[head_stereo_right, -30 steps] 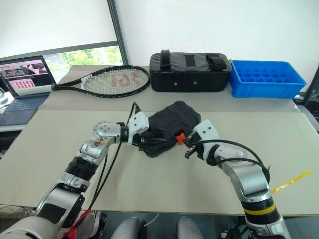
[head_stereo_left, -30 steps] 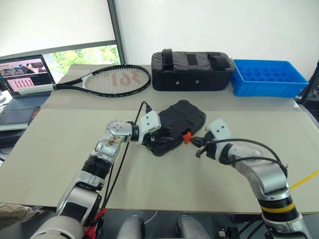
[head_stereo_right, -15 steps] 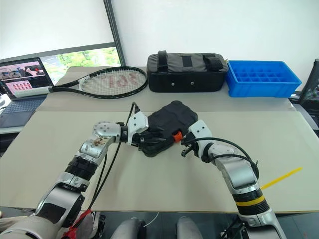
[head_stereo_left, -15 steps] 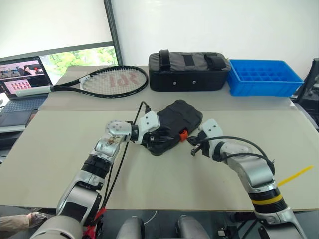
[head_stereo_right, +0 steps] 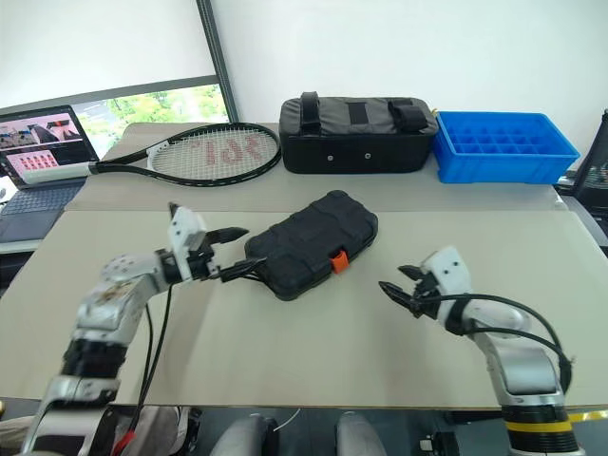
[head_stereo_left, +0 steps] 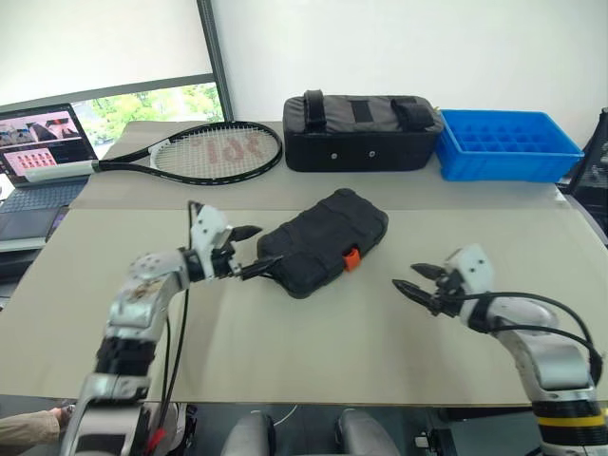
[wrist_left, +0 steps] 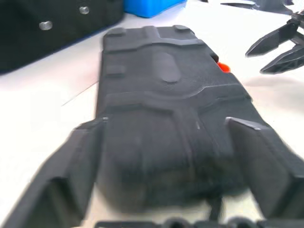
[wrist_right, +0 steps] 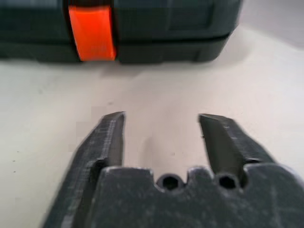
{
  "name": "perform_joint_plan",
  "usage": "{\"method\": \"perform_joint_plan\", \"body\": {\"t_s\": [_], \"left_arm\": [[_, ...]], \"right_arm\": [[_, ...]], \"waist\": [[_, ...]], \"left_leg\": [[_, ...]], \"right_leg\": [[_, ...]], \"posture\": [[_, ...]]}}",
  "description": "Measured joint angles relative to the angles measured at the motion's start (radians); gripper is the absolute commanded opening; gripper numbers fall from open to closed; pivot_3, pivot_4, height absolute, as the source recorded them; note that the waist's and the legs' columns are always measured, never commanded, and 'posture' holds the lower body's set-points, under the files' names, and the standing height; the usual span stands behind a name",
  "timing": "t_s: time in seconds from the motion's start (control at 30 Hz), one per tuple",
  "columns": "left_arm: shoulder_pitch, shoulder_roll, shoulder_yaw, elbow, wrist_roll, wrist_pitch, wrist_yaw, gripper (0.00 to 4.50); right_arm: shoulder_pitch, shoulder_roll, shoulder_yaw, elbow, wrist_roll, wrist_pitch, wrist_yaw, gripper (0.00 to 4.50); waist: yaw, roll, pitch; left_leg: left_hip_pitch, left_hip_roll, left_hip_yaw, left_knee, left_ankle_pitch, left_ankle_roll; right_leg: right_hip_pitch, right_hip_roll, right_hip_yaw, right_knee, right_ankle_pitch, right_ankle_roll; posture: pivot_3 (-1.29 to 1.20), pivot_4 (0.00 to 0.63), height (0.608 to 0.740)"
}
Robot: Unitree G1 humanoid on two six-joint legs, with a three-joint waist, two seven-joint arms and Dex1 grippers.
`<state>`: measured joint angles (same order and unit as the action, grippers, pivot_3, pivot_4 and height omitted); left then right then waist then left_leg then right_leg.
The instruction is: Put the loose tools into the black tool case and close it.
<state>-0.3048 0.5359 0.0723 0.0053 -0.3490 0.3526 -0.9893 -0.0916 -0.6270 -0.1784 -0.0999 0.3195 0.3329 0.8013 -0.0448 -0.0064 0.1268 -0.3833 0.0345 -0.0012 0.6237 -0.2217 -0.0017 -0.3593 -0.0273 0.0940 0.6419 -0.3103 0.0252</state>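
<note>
The black tool case (head_stereo_left: pixel 323 241) lies closed at mid-table, orange latch (head_stereo_left: pixel 351 258) down, no loose tools visible outside. My left gripper (head_stereo_left: pixel 249 251) and right gripper (head_stereo_left: pixel 415 281) flank it, fingers spread, empty. Task appears complete.

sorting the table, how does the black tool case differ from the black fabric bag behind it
The black tool case is flat moulded plastic with an orange latch, lying askew near the grippers; the black fabric bag is taller, soft, strapped, and sits square at the back. Both are black, closed and rounded.
</note>
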Motion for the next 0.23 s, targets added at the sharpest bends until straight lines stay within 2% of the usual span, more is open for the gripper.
{"method": "perform_joint_plan", "body": {"t_s": [0.03, 0.13, 0.23], "left_arm": [[0.054, 0.012, 0.010, -0.020, 0.000, 0.003, 0.014, 4.50], [0.204, 0.016, 0.035, -0.049, 0.022, -0.007, 0.076, 4.50], [0.253, 0.016, 0.022, -0.055, 0.060, -0.028, 0.115, 4.50]], "right_arm": [[-0.001, -0.012, -0.014, 0.039, 0.009, -0.043, 0.032, 4.46], [-0.005, -0.040, -0.058, 0.170, 0.020, -0.172, 0.136, 4.46], [-0.013, -0.045, -0.063, 0.242, 0.036, -0.240, 0.210, 4.46]], "waist": [[0.000, 0.000, 0.000], [0.002, -0.002, 0.002], [0.009, -0.003, 0.002]], "left_leg": [[0.000, 0.000, 0.000, 0.000, 0.000, 0.000], [0.003, 0.001, 0.001, 0.000, 0.000, 0.000], [0.002, 0.000, 0.001, 0.001, 0.000, 0.000]], "right_leg": [[0.001, 0.000, 0.000, 0.000, 0.001, -0.001], [0.003, -0.001, 0.001, 0.000, 0.002, -0.003], [0.004, -0.001, 0.000, 0.000, 0.001, -0.003]], "posture": [[0.00, 0.150, 0.707], [0.00, 0.150, 0.707], [0.00, 0.150, 0.707]]}}
